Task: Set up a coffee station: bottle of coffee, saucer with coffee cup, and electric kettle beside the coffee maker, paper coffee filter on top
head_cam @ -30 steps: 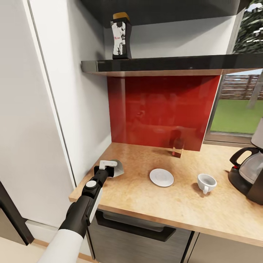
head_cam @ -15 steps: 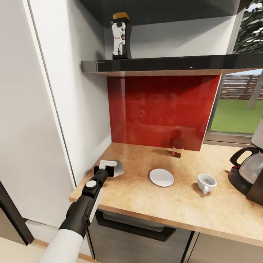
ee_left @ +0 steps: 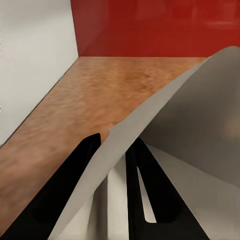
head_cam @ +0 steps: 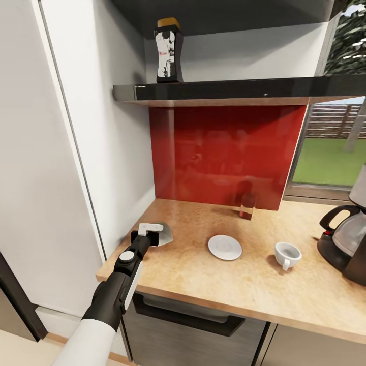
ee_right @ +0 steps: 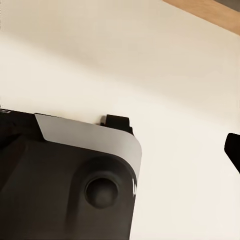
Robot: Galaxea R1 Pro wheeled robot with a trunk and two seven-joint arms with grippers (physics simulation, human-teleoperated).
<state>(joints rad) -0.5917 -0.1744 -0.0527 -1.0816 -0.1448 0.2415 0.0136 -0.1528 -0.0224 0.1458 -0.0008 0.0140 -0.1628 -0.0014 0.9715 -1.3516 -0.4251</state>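
Between left jaws (head_cam: 155, 233), pale curved paper coffee filter (ee_left: 190, 115)

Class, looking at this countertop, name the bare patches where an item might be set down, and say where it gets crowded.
Bare wood lies between the paper coffee filter and the saucer, and along the countertop's front edge. It is tighter at the right, where the coffee cup sits near the coffee maker.

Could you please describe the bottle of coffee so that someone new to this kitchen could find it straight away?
Start at the red backsplash behind the kitchen countertop and look up to the black kitchen shelf above it. The bottle of coffee stands upright near that shelf's left end. It is a dark jar with a yellow lid and a pale label, the one item visible on the shelf.
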